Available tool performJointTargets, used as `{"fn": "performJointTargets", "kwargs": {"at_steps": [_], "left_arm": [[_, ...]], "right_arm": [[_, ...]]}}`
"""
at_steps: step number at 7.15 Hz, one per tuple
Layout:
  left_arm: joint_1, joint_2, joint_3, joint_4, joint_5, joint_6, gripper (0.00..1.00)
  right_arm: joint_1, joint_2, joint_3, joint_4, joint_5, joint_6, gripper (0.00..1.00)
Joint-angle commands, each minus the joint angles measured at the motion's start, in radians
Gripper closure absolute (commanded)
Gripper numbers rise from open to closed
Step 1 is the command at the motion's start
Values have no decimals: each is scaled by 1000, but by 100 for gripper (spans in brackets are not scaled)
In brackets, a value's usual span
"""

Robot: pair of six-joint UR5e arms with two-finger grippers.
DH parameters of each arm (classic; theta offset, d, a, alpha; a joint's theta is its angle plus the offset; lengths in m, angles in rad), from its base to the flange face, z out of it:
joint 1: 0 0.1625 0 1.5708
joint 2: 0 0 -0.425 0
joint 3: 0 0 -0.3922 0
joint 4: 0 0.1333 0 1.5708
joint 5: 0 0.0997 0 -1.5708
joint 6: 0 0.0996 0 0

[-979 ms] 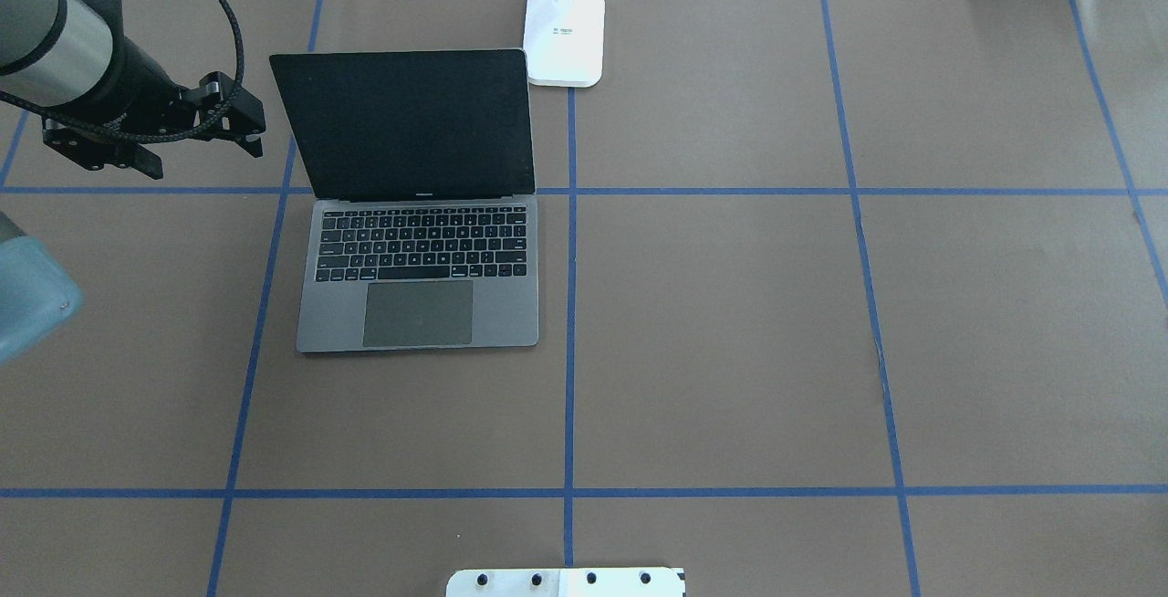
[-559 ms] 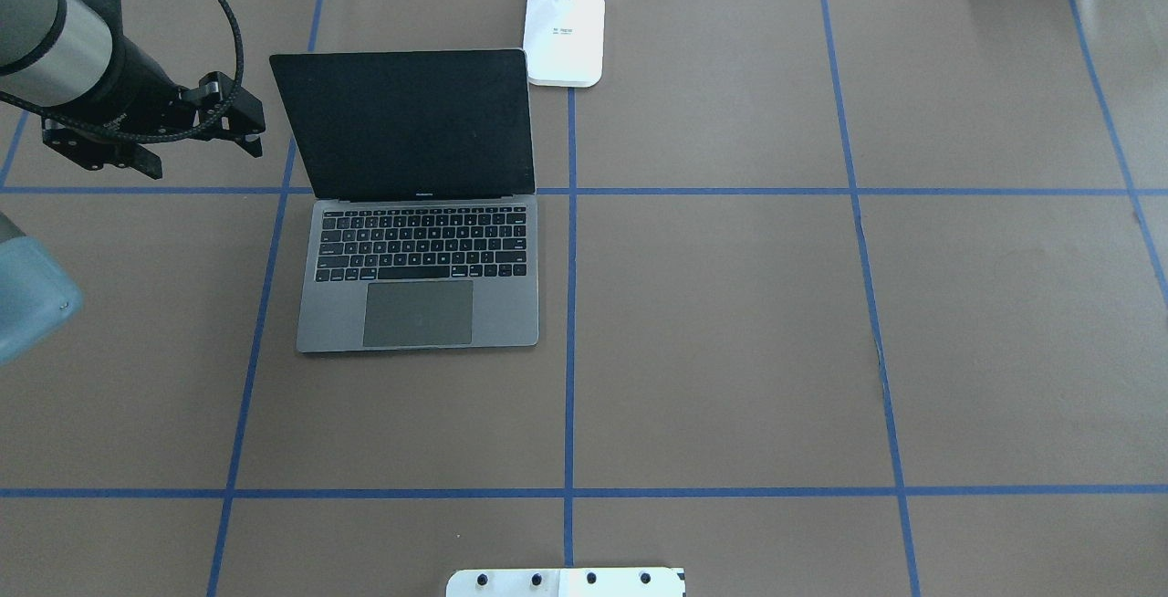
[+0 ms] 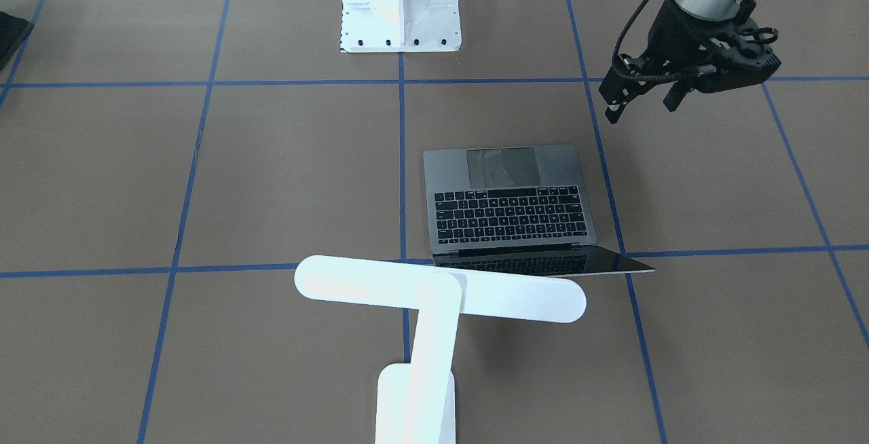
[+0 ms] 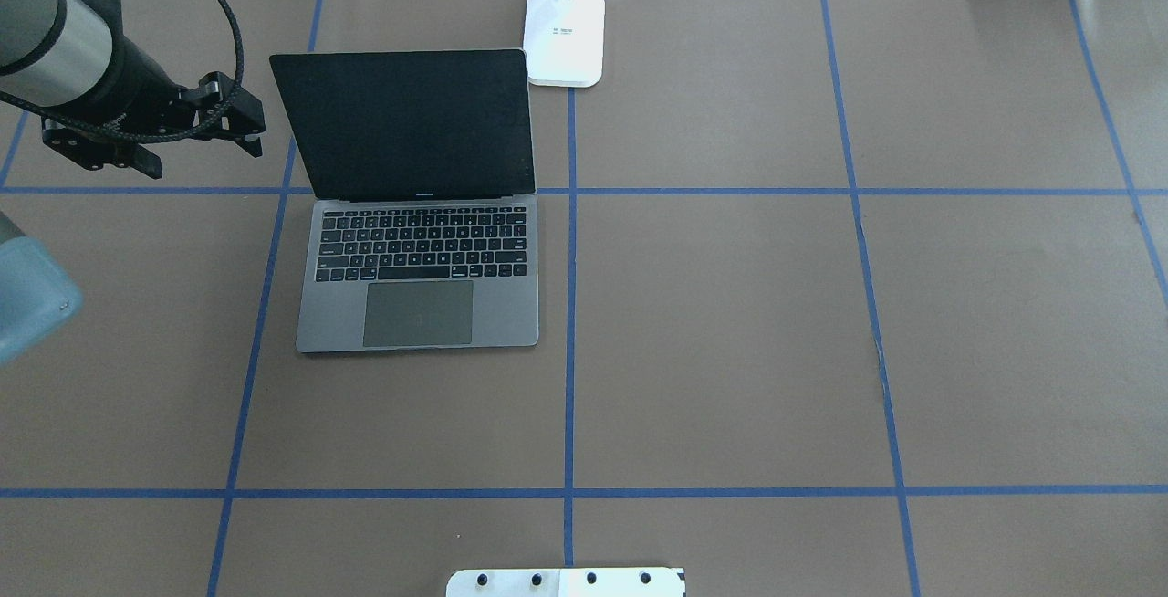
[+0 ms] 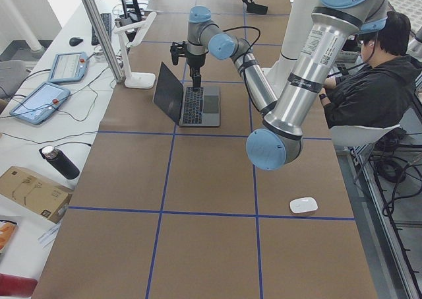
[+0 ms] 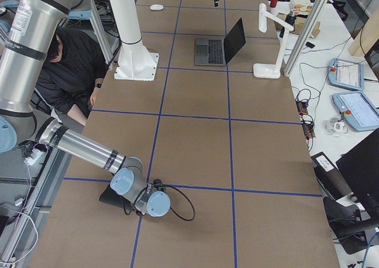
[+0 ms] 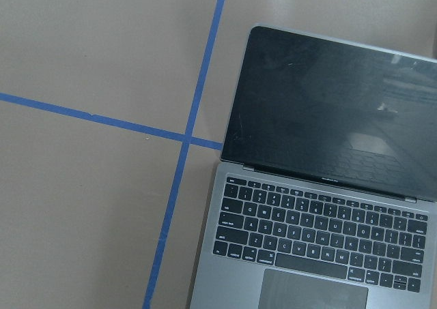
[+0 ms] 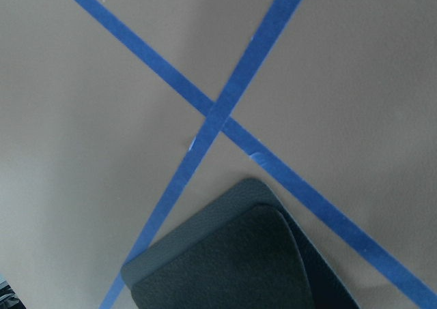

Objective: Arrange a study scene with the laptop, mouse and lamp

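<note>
Two grippers: the left one's fingers are wide open, and you cannot tell if the right one's are wide or narrow. Your left gripper (image 4: 235, 118) hangs beside the screen of the open slim grey metal laptop (image 4: 415, 305), not touching. Your right gripper (image 6: 137, 206) sits by a flat black pad (image 8: 232, 261).

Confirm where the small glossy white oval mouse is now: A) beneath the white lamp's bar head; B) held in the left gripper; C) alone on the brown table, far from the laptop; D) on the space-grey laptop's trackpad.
C: the small glossy white oval mouse lies alone on the brown table, well away from the open space-grey laptop.
</note>
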Motion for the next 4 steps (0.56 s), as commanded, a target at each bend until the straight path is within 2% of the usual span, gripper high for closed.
{"fn": "performJointTargets", "kwargs": {"at_steps": [1,2,3,4], "left_arm": [[0,0,0,0,0,0,0],[0,2,2,0,0,0,0],[0,2,2,0,0,0,0],[0,2,2,0,-1,0,0]], "right_arm": [[-1,-3,7,0,3,-3,65],[-1,-1,10,-2,3,-65,84],[1,-1,11,0,3,-70,98],[-1,0,31,-2,4,-71,100]]}}
